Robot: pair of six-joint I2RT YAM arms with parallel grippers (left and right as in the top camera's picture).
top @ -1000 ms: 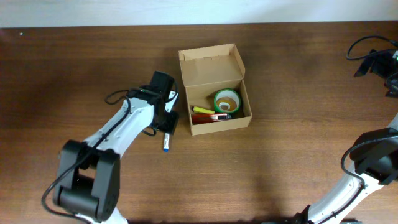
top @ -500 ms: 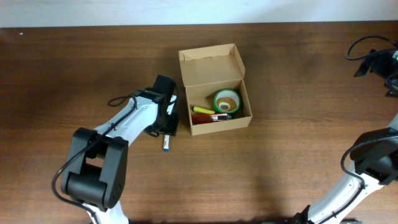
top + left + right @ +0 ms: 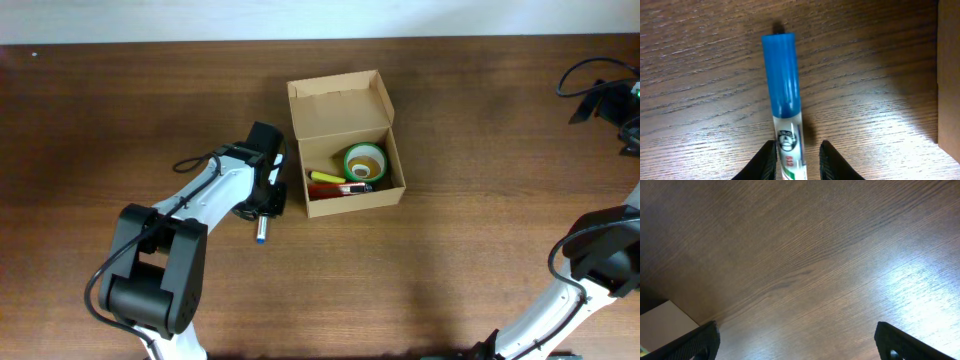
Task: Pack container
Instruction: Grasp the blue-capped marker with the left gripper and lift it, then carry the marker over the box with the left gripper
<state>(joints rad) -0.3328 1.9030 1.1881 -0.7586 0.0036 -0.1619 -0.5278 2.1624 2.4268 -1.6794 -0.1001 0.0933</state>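
Left gripper [image 3: 797, 162] astride the blue-capped white marker [image 3: 781, 95], just left of the open brown cardboard box [image 3: 340, 105].
I read the jaws flanking its barrel as lining up a lift into the box at frame centre; whether they pinch it, I cannot tell. The right gripper [image 3: 800, 342] hangs spread and empty.

Wood, cardboard, plastic surfaces.
We see the table [image 3: 700, 75] as dark grained wood with a soft sheen, the box [image 3: 340, 105] matt brown cardboard, the marker [image 3: 782, 85] cap smooth glossy blue plastic.
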